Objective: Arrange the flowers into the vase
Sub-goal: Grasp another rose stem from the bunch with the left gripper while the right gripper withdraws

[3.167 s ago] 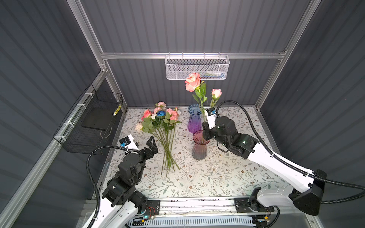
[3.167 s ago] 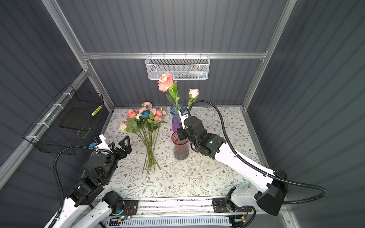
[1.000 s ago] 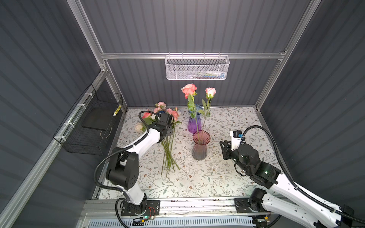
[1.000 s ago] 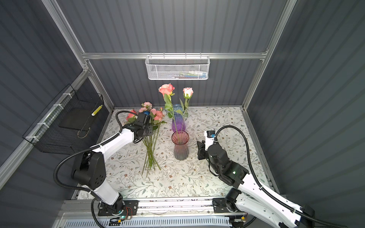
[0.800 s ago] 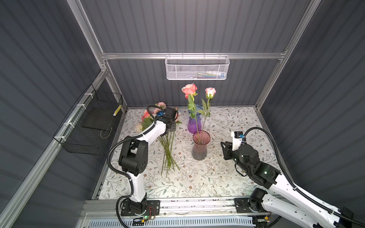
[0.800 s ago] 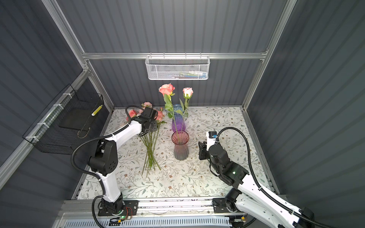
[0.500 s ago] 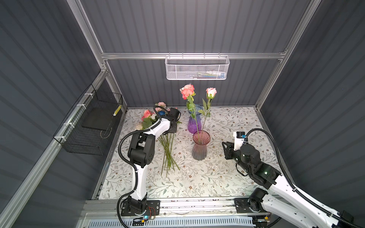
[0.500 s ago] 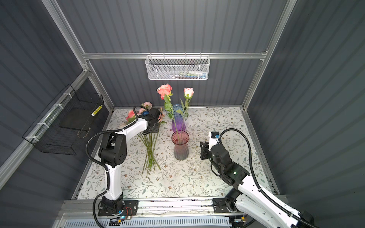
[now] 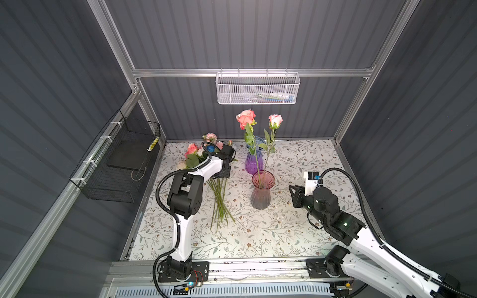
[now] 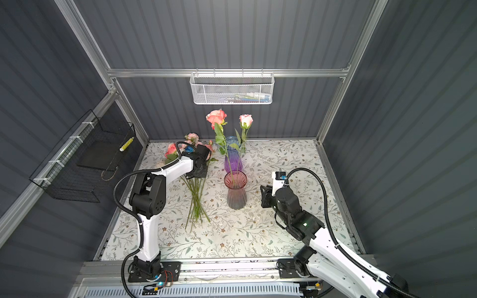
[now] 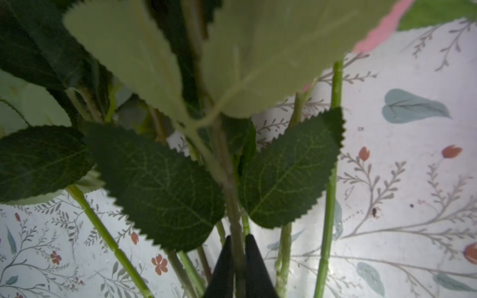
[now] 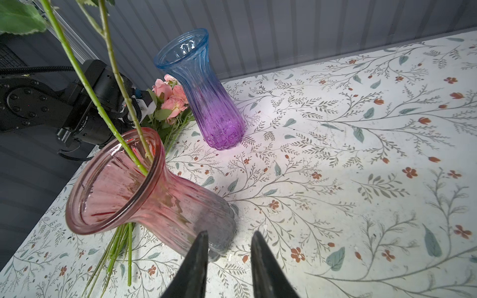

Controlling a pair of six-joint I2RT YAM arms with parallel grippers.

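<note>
Left gripper (image 11: pixel 238 241) is pinched tight on one stem (image 11: pixel 232 206), low centre of its wrist view, in the bunch (image 9: pixel 219 198) lying left of centre in a top view. This looks like the pick-up step. Next it needs a clean lift, free of the neighbouring stems, then a swing right to the pink vase (image 9: pixel 262 189), where two roses (image 9: pixel 246 120) stand. Right gripper (image 12: pixel 228 238) hangs apart and empty by the vase's base. The leaves (image 11: pixel 160 185) hide which rose this is.

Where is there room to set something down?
Free: table front, between stem ends and rail; back right corner beyond the right hand. Crowded: back left, where the left hand grips loose flowers; middle, pink vase and purple vase.
</note>
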